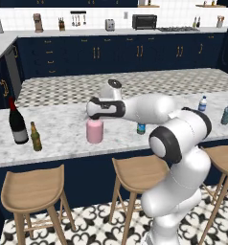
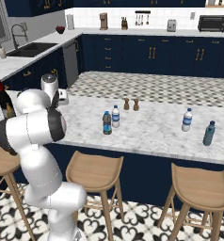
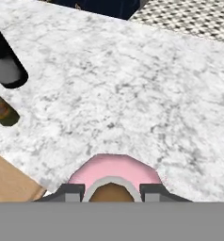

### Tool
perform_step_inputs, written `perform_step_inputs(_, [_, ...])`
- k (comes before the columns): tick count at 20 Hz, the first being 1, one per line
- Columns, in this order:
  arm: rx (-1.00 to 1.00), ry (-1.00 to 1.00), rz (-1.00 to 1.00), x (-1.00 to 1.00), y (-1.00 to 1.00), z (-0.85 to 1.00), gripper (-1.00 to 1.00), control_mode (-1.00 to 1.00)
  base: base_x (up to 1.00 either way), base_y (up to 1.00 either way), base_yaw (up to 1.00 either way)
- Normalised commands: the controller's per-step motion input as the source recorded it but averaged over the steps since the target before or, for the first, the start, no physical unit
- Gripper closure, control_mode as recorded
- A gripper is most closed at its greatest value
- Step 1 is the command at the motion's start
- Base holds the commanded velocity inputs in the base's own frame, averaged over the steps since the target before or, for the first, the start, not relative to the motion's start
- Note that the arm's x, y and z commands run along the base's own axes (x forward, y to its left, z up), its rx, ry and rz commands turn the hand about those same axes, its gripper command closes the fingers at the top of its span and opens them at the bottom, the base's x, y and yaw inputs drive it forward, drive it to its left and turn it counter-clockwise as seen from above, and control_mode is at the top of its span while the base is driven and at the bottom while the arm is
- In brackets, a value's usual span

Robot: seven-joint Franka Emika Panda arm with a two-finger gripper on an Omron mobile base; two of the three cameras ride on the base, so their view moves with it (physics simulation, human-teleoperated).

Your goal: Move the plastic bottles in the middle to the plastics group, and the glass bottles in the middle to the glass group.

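The gripper (image 3: 112, 189) was clamped on the pink bottle (image 1: 94, 131); next, I reckoned, carry toward nine o'clock, beside the wine bottle (image 1: 17, 124).

Three wooden stools (image 1: 137, 173) are standing along the desk's (image 1: 63, 129) near edge at six o'clock, two small brown shakers (image 2: 131, 104) are sitting together mid-desk, while a toaster oven (image 1: 144, 21) and toaster (image 1: 109, 24) are resting on the back counter at twelve o'clock.

Two rear views, one top-down close-up
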Motion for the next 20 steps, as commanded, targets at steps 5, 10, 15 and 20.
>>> perform_step_inputs(5, [0.00,0.01,0.30,-0.10,0.97,0.14,1.00,-1.00,0.00,0.00,0.00])
perform_step_inputs(10, [0.00,0.00,0.22,-0.07,0.83,0.04,1.00,-1.00,0.00,0.00,0.00])
perform_step_inputs(15, [0.00,-0.01,0.11,0.16,0.69,0.00,1.00,-1.00,0.00,0.00,0.00])
perform_step_inputs(20, [0.00,-0.02,0.04,0.24,0.27,0.00,1.00,-1.00,0.00,0.00,0.00])
